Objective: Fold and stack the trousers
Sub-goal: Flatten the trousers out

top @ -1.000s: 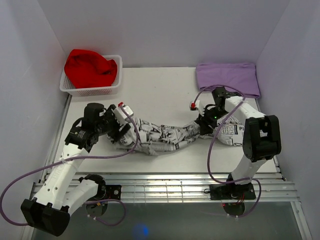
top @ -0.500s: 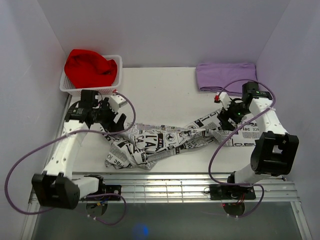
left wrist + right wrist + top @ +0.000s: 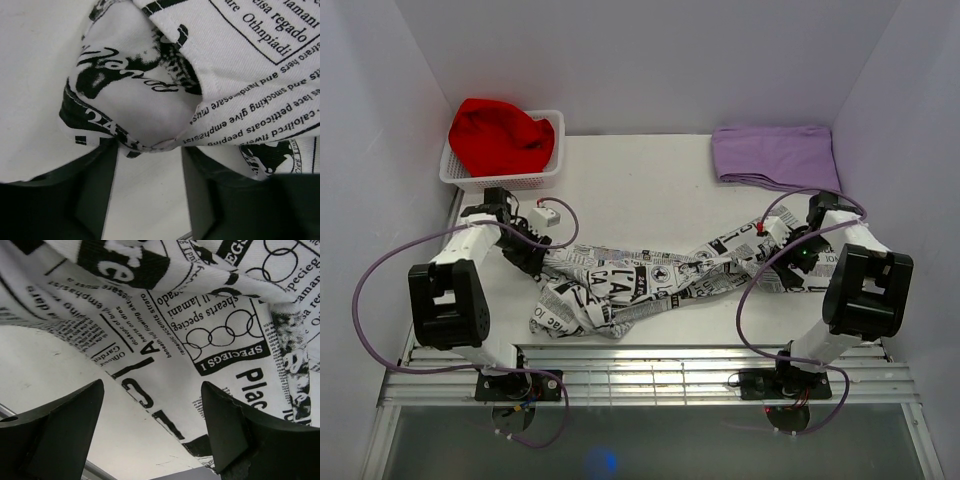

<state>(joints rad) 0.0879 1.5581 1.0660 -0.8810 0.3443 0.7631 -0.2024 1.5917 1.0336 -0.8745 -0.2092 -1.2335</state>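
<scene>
trousers [image 3: 640, 280]: white cloth printed with black newspaper text and pictures, lying loosely rumpled and unfolded across the middle of the desk [image 3: 640, 180], running from the left arm to the right arm, with a bunched fold sagging toward the near edge on the left. left claw [image 3: 533, 257]: low at the left end of the trousers; in the wrist view the left claw [image 3: 150, 150] is part open, bare desk showing between its dark fingers [image 3: 95, 182], and a folded corner of the cloth [image 3: 145, 105] reaches to the fingertips; cannot tell whether that corner is pinched. right claw [image 3: 782, 255]: low at the right end of the trousers; in the wrist view the right claw [image 3: 152, 387] is spread wide, fingers [image 3: 70, 420] well apart, printed cloth [image 3: 200, 330] lying just beyond the tips, nothing gripped. red cloth [image 3: 500, 135]: heaped in a white basket [image 3: 505, 181], far left corner. lilac cloth [image 3: 775, 155]: folded flat, far right corner, apart from the trousers.
</scene>
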